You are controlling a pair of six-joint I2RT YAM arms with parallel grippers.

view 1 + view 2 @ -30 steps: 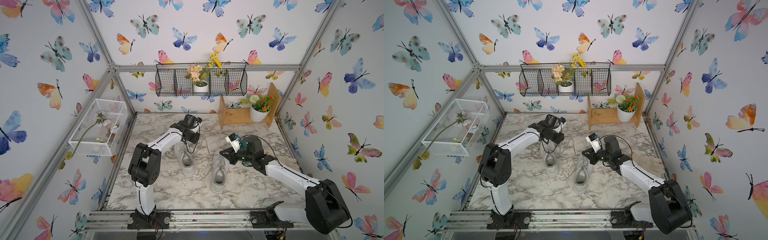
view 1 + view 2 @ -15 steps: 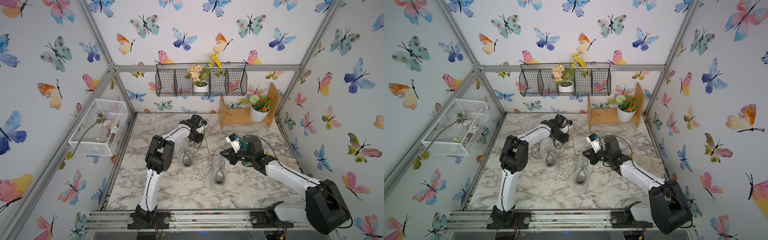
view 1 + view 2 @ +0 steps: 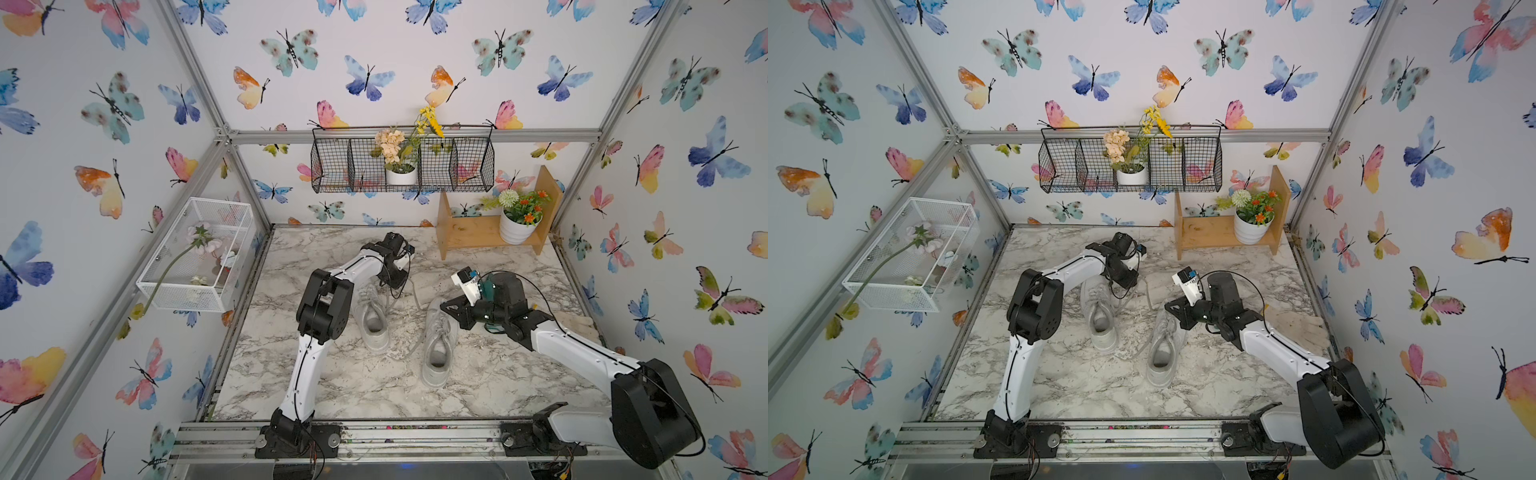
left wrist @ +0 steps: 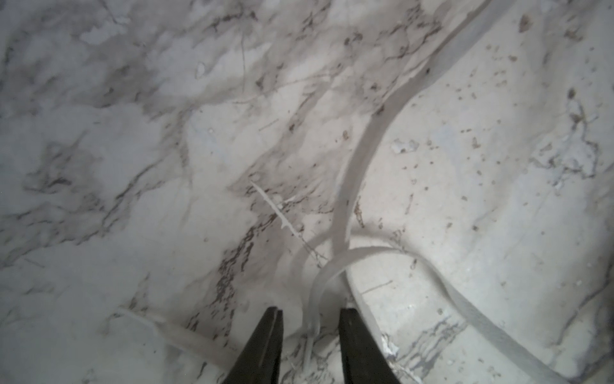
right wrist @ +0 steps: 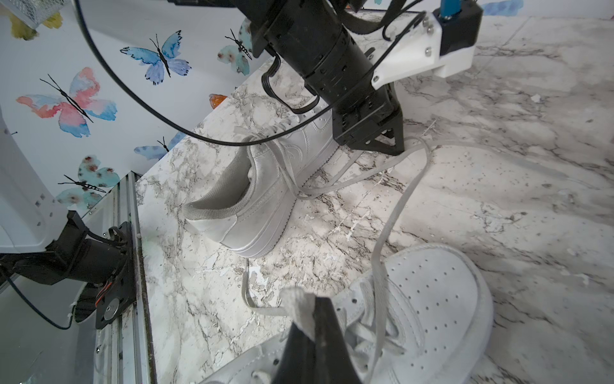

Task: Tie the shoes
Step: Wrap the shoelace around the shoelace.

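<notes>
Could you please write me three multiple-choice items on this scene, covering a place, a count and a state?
1. Where is the pot with orange flowers?
A. on the wooden shelf
B. in the white mesh box
C. between the shoes

2. How many sneakers are on the marble table?
A. one
B. two
C. three

3. The right gripper has its jaws:
A. wide open
B. shut on a lace
C. shut on a heel

Answers: 1 A, it stands on the shelf; 2 B, one pair lies there; 3 B, the right wrist view shows the lace pinched.
</notes>
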